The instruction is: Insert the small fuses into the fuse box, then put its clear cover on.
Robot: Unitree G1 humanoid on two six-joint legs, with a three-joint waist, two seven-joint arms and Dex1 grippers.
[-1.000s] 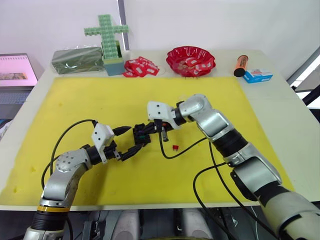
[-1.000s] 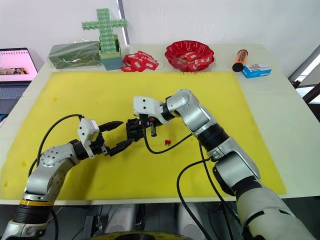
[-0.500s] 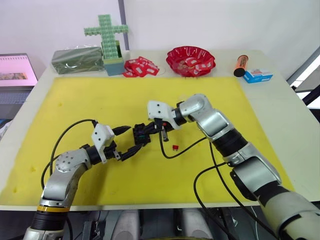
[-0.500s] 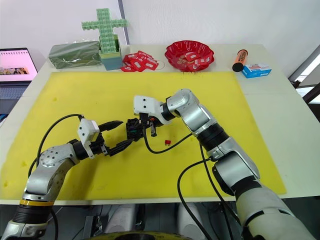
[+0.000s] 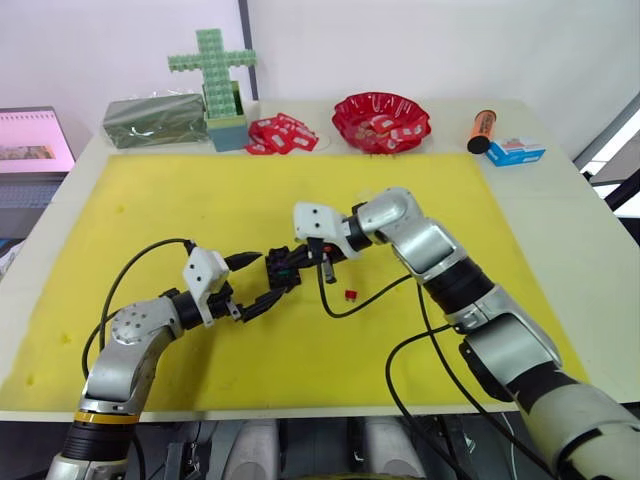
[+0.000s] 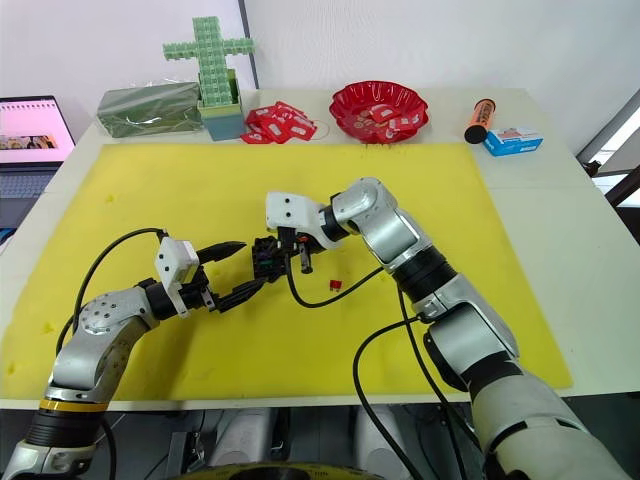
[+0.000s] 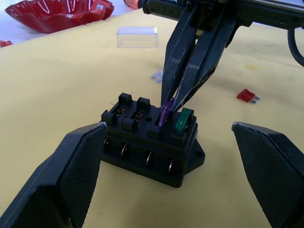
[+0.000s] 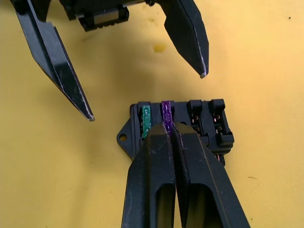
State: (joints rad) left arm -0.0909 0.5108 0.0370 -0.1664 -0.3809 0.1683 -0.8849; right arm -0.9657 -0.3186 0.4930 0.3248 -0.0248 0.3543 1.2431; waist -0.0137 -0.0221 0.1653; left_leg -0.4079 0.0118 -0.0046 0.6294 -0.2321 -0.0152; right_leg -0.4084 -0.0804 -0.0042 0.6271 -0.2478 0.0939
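two empty slots (image 7: 130, 105) on fuse box (image 7: 151, 142), left tool's fingers (image 7: 57, 175) flanking it

- You could not see the lower part of the purple fuse (image 7: 166, 113); it sat down inside its slot in the fuse box (image 7: 151, 142).
- The right gripper (image 8: 167, 127) covered most of that fuse's top.
- A pale fuse (image 7: 157, 75) was too small to make out.

White wall (image 5: 450, 40), pale table (image 5: 590, 230)
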